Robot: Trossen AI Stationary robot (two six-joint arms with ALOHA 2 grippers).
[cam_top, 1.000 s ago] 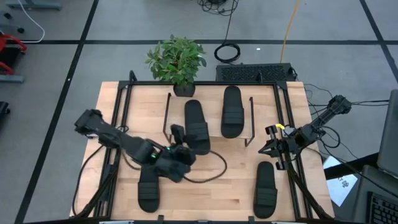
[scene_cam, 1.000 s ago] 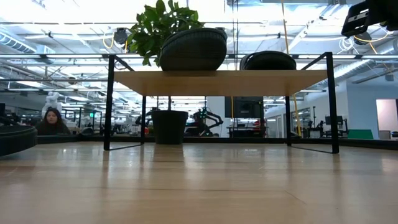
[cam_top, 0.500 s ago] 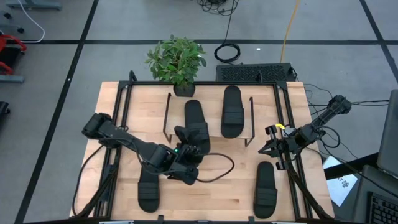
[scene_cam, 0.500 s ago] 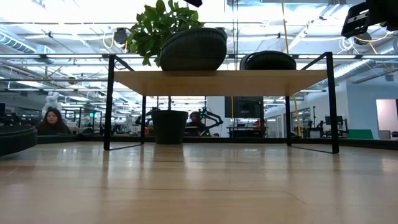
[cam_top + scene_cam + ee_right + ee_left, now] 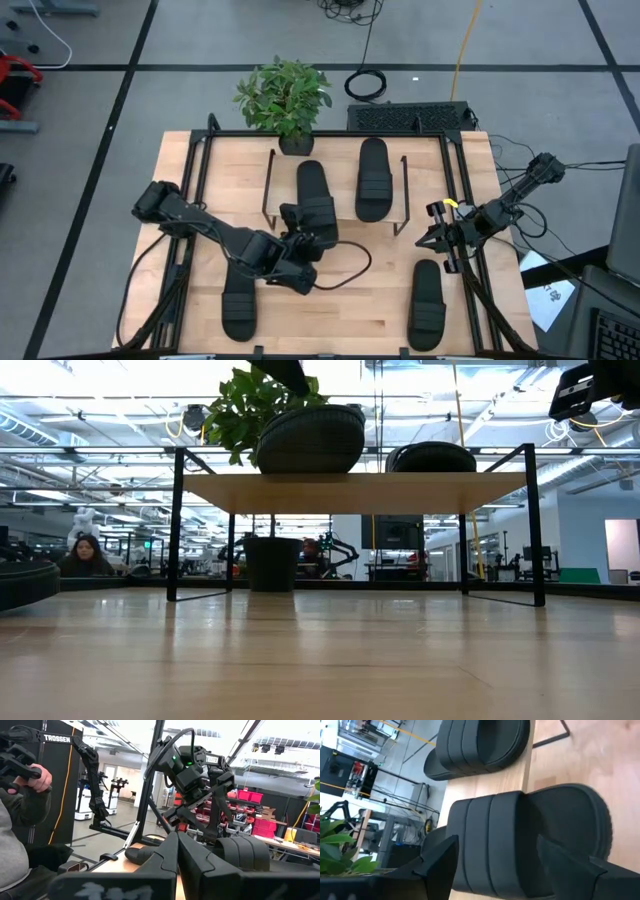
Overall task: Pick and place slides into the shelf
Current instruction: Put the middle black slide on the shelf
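Observation:
The shelf (image 5: 338, 205) stands at the table's far middle with two black slides on its top board. The left slide (image 5: 315, 198) lies with its toe end over the board's near edge; the right slide (image 5: 373, 178) lies beside it. My left gripper (image 5: 305, 222) is open, slanting down over the left slide's toe half (image 5: 520, 845), one finger on either side of it. Two more slides lie on the table, one near left (image 5: 238, 300) and one near right (image 5: 428, 302). My right gripper (image 5: 437, 236) waits shut at the table's right rail.
A potted plant (image 5: 285, 100) stands at the far edge behind the shelf. A dark cable (image 5: 345, 268) loops over the table near my left arm. Black rails (image 5: 195, 180) run along the table's sides. A person's hand (image 5: 31, 775) shows beyond the table.
My left gripper has sunk toward the left slide on the shelf and tipped further down; in the low view it now shows at the top above that slide. The slide lies where it was.

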